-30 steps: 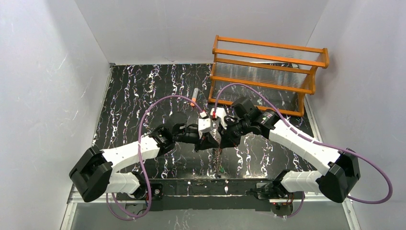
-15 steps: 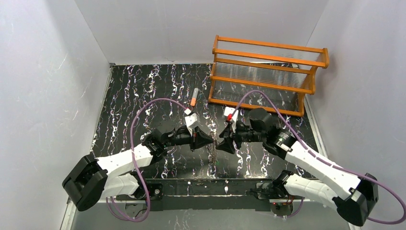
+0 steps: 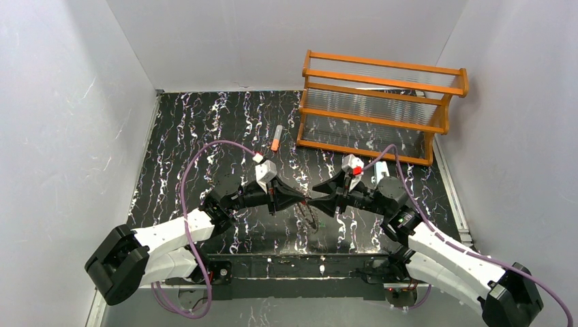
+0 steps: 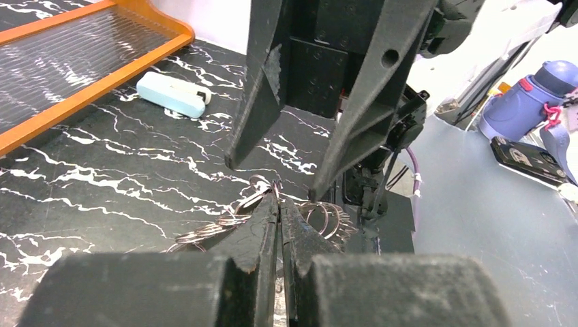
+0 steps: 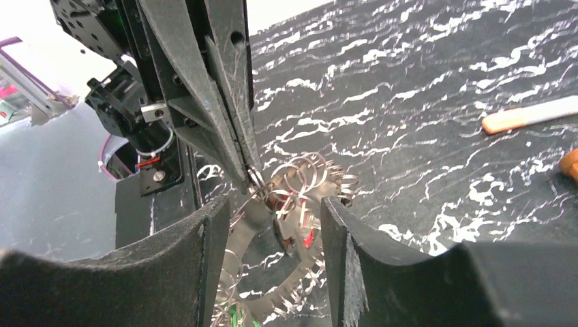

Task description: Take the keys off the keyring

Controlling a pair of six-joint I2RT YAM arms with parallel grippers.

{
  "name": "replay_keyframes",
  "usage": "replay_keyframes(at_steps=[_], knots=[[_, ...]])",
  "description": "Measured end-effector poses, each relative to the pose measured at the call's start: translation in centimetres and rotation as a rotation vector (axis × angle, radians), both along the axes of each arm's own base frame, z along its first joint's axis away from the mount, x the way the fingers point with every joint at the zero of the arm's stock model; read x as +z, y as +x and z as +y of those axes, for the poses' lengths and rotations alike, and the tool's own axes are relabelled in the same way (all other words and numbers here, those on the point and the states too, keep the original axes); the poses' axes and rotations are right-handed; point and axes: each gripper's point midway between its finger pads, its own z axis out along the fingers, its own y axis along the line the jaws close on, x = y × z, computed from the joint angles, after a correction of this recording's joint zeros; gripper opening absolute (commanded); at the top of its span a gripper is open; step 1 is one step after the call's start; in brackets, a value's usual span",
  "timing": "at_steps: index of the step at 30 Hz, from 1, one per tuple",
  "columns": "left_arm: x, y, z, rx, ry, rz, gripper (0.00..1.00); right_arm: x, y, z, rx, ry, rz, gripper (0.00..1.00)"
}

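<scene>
The keyring (image 5: 253,225) (image 3: 308,216), a flat grey ring with a toothed rim and a tangle of thin wire loops, hangs well above the table between the two grippers. A red key (image 5: 308,238) and a green key (image 5: 235,319) dangle from it; the dark-and-white one does not show. My left gripper (image 4: 278,197) is shut on a small wire loop at the top of the bundle. My right gripper (image 5: 271,208) faces it, open, with the keyring between its fingers but untouched.
An orange rack (image 3: 382,109) stands at the back right. An orange-and-grey tube (image 3: 276,136) lies on the table behind the grippers. A pale white-blue clip (image 4: 170,95) lies in front of the rack. The near table edge is below the keyring.
My right gripper has opened. Both arms have risen. The left gripper keeps its hold and the keyring now hangs from it alone.
</scene>
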Motion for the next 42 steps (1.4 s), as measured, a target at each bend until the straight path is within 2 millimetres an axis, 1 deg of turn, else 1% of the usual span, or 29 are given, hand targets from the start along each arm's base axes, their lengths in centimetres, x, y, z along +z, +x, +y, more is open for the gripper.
replay_keyframes(at_steps=[6,9,14,18,20,26,30,32,34,37,38,42], knots=[[0.1,-0.9,-0.1,-0.055,-0.001,-0.01,0.0,1.4,0.3,-0.7,0.036,0.084,-0.044,0.57],[0.1,-1.3,0.0,-0.08,0.001,-0.017,0.0,1.7,0.1,-0.8,0.083,0.101,-0.057,0.52],[0.5,-1.7,-0.2,-0.113,-0.003,-0.043,0.0,1.5,-0.7,-0.7,0.174,0.11,-0.055,0.47],[1.1,-1.6,-0.4,-0.127,-0.008,-0.063,0.0,1.2,-1.5,-0.5,0.242,0.11,-0.05,0.45],[1.1,-1.7,-0.5,-0.136,-0.008,-0.066,0.0,1.2,-1.8,-0.4,0.262,0.112,-0.054,0.44],[1.2,-1.7,-0.7,-0.152,-0.006,-0.066,0.0,0.8,-2.2,-0.2,0.31,0.115,-0.04,0.38],[1.4,-1.7,-0.9,-0.162,-0.008,-0.069,0.0,0.7,-2.2,-0.2,0.319,0.121,-0.033,0.32],[1.5,-1.7,-1.0,-0.166,-0.008,-0.068,0.0,0.7,-2.2,-0.1,0.327,0.126,-0.032,0.27],[1.6,-1.8,-1.0,-0.172,-0.01,-0.069,0.0,0.7,-2.2,-0.1,0.333,0.128,-0.03,0.2],[1.7,-1.7,-1.0,-0.171,-0.016,-0.075,0.0,0.6,-2.3,0.0,0.343,0.13,-0.025,0.03],[1.7,-1.7,-1.0,-0.171,-0.017,-0.076,0.0,0.6,-2.4,0.0,0.348,0.131,-0.024,0.01],[1.8,-1.6,-1.0,-0.167,-0.018,-0.077,0.0,0.6,-2.6,0.0,0.363,0.127,-0.019,0.01]])
